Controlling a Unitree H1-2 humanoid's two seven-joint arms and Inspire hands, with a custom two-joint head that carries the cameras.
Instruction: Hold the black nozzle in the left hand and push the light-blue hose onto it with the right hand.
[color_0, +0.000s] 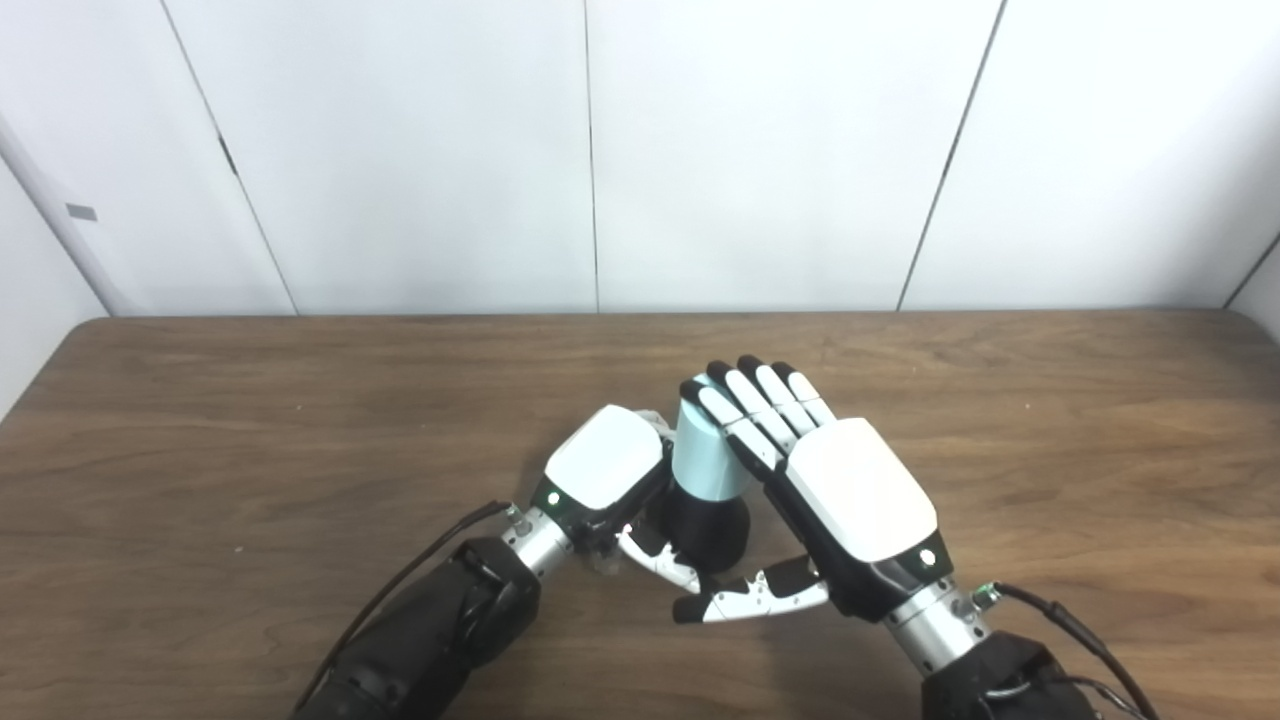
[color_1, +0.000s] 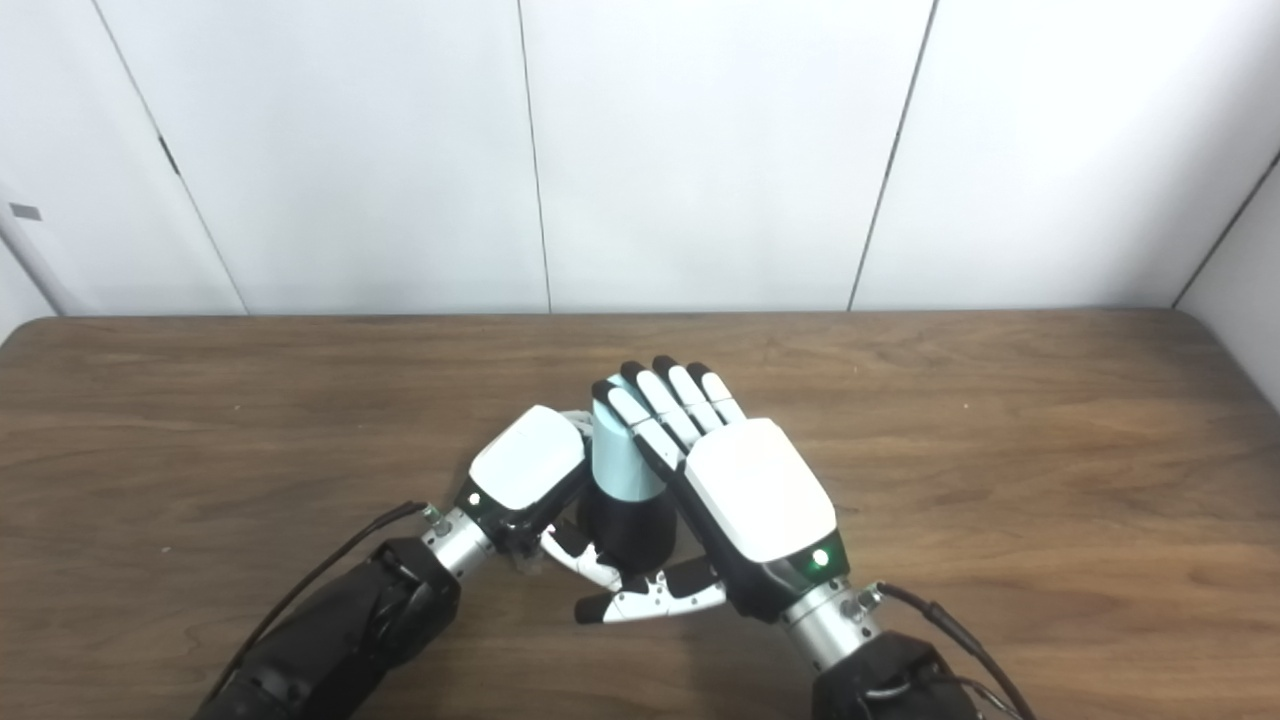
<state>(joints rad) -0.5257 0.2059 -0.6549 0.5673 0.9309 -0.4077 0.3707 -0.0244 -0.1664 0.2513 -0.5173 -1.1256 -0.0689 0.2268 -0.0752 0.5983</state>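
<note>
One black nozzle (color_0: 705, 530), one light-blue hose (color_0: 705, 455), two robot hands, left hand (color_0: 605, 470), right hand (color_0: 850, 490), one wooden table (color_0: 200, 450)

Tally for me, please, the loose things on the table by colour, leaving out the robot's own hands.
Black: 1, the nozzle
Light blue: 1, the hose, standing on top of the nozzle
Total: 2

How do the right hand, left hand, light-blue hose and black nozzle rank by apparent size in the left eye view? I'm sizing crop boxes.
1. right hand, fingers extended
2. left hand, partly hidden
3. light-blue hose and black nozzle: alike, both partly covered, so unranked
</note>
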